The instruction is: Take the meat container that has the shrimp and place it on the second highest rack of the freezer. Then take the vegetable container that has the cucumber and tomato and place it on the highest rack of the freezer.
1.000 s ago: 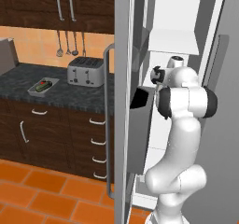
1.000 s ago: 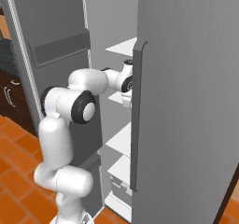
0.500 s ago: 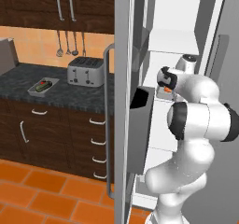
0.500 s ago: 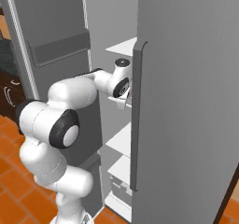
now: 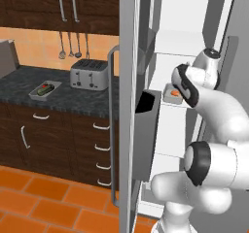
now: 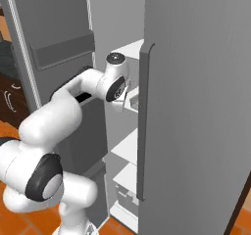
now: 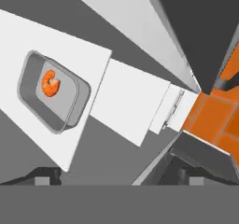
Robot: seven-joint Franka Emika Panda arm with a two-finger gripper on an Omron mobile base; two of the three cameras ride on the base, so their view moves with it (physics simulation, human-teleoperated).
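The meat container (image 7: 51,94), a small grey tray, rests on a white shelf of the open freezer (image 5: 127,130), with the orange-pink shrimp (image 7: 50,84) lying in it. My gripper (image 7: 116,175) is open, its fingertips (image 7: 44,176) wide apart, and it is drawn back from the tray with nothing between them. From the left base, the meat container (image 5: 172,94) sits on the shelf just below the topmost one, beside my hand. The vegetable container (image 5: 44,89), holding red and green items, lies on the dark counter to the left.
A silver toaster (image 5: 90,74) stands on the counter (image 5: 73,98) beside the freezer's open left door. A dark door bin (image 5: 147,130) juts out next to my arm. The right door (image 6: 196,106) with its long bar handle (image 6: 143,121) stands close to my hand. Orange floor tiles (image 5: 44,203) lie below.
My elbow has swung out toward the cameras and my hand has pulled back from the tray. The meat container stays on the shelf, and the jaws stand a little wider.
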